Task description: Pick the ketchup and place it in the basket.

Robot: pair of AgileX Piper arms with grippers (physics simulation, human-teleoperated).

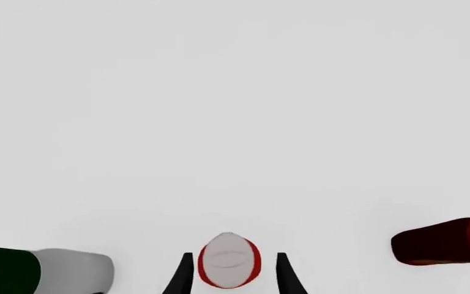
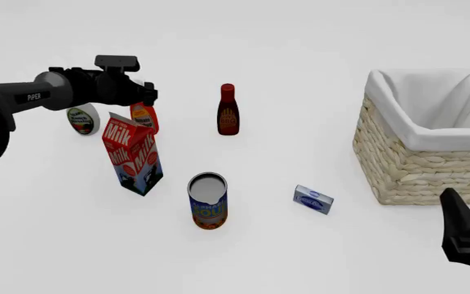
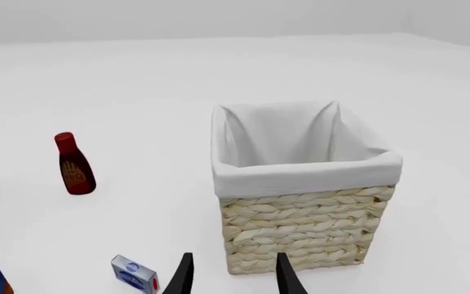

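Flanking the white-capped, red-orange ketchup (image 1: 228,260) upright, left arm's spread jaws; right's spread.

ketchup (image 2: 144,116) half hidden behind milk carton (image 2: 132,160), basket (image 2: 418,162) cropped

The ketchup (image 2: 144,116) is placed far left on the table (image 2: 300,61), just behind the milk carton (image 2: 132,156). An upright bottle (image 2: 82,119) is found to its left, and an upright bottle (image 2: 227,110) to its right. The can (image 2: 208,201) is set nearer the camera, right of the carton, with a small box (image 2: 313,199) further right. The basket (image 2: 431,165) is placed at the far right, well apart from the ketchup.
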